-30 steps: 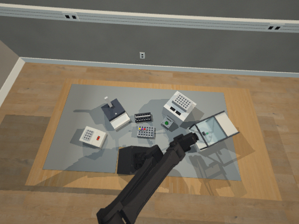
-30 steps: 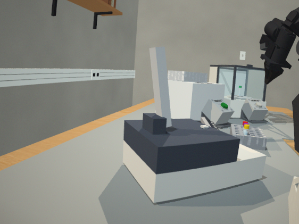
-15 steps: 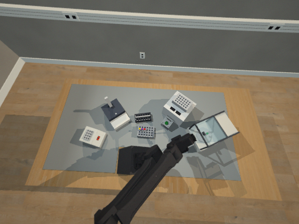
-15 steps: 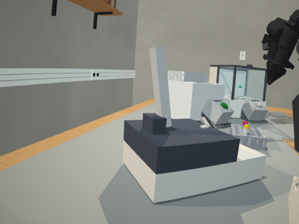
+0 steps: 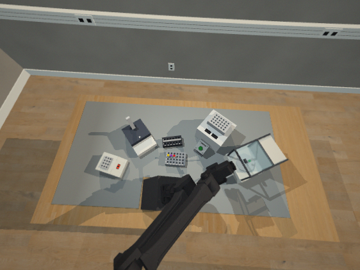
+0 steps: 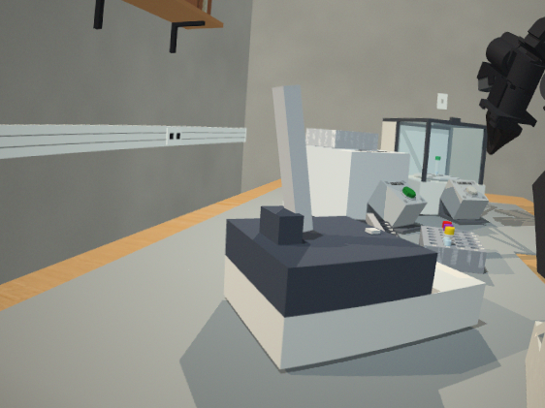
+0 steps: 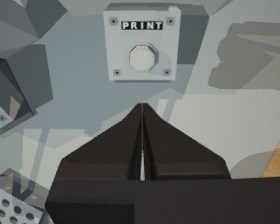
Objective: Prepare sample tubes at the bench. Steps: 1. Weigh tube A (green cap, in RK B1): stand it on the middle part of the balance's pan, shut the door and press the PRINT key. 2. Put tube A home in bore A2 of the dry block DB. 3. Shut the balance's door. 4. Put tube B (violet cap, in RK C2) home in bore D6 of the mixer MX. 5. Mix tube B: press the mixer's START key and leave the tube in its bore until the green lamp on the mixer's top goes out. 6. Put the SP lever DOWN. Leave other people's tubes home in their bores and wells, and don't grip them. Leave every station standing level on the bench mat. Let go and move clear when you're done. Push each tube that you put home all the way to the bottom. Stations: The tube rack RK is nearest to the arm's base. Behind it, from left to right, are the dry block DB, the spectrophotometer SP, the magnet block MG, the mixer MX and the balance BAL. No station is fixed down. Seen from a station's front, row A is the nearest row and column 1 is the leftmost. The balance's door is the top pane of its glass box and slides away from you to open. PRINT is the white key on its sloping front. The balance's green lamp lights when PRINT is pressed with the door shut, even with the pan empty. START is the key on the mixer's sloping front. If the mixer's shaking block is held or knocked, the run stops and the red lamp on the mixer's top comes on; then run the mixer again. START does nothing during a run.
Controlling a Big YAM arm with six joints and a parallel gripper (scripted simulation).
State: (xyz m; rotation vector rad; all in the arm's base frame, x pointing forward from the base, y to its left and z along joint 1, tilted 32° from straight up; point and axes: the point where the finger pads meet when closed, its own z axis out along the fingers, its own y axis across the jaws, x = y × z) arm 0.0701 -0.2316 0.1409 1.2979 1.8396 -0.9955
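Note:
My gripper (image 6: 492, 152) (image 7: 142, 111) is shut and empty. It hangs above the mat in front of the PRINT key (image 6: 470, 191) (image 7: 142, 58), not touching it; the arm hides the key in the top view. Green-capped tube A (image 5: 249, 161) (image 6: 437, 158) stands upright inside the balance's glass box (image 6: 455, 158). The top pane's handle (image 5: 245, 160) (image 6: 455, 120) is at the front edge, so the door looks shut. Violet-capped tube B (image 5: 171, 156) (image 6: 448, 226) is in the rack (image 5: 175, 165) (image 6: 453, 259) between yellow and red caps. I cannot see the balance's lamp.
The mixer (image 5: 205, 134) (image 6: 330, 180) and its green START key (image 5: 200, 148) (image 6: 408, 192) stand left of the balance. The magnet block (image 5: 172, 145) is behind the rack. The spectrophotometer (image 5: 136, 133) (image 6: 359, 287), with its tall lever (image 6: 293, 156) up, and the dry block (image 5: 112, 172) are farther left.

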